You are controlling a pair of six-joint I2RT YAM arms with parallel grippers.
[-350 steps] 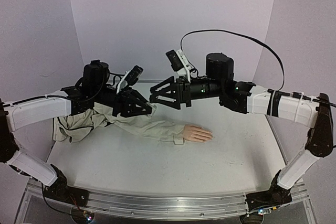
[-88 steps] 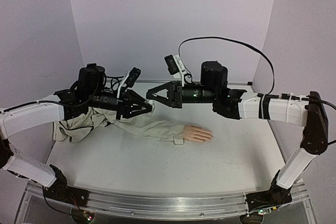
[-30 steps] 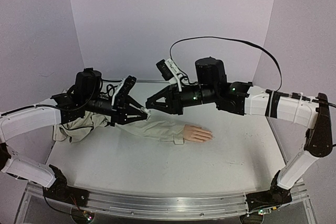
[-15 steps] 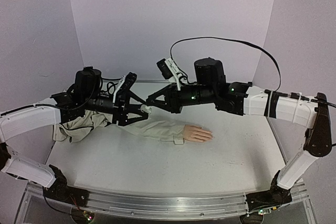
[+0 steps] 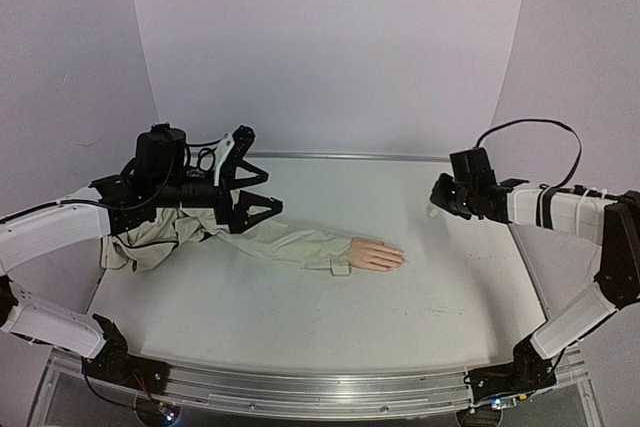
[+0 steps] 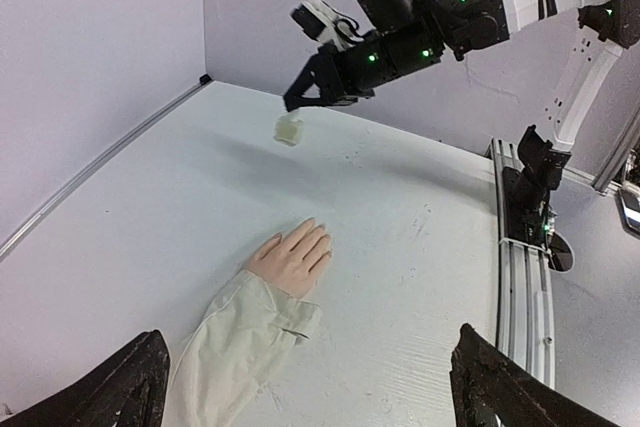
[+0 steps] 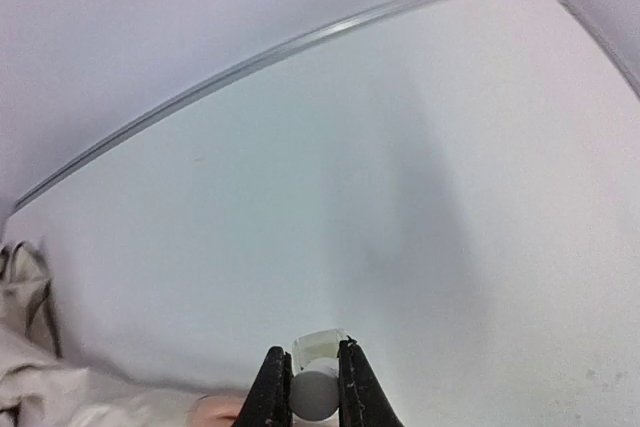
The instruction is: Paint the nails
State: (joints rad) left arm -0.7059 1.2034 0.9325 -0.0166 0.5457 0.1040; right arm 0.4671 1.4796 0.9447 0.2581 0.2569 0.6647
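The peach mannequin hand (image 5: 375, 254) lies palm down mid-table, its beige sleeve (image 5: 290, 242) running left. The nails (image 6: 322, 232) are tiny and bare-looking at its fingertips. My left gripper (image 5: 255, 190) hovers over the sleeve, well left of the hand, open and empty; its fingers (image 6: 130, 387) frame the hand (image 6: 292, 257) in the left wrist view. My right gripper (image 7: 314, 379) is shut on a small white bottle (image 7: 322, 367). In the top view the right gripper (image 5: 440, 197) hangs at the right side of the table, away from the hand.
The rest of the beige jacket (image 5: 140, 242) lies bunched at the table's left under my left arm. Lilac walls close the back and sides. A metal rail (image 5: 300, 392) runs along the near edge.
My left gripper has opened, letting go of the white bottle, and drawn back left. The right arm has swung away to the right with the bottle in its jaws.
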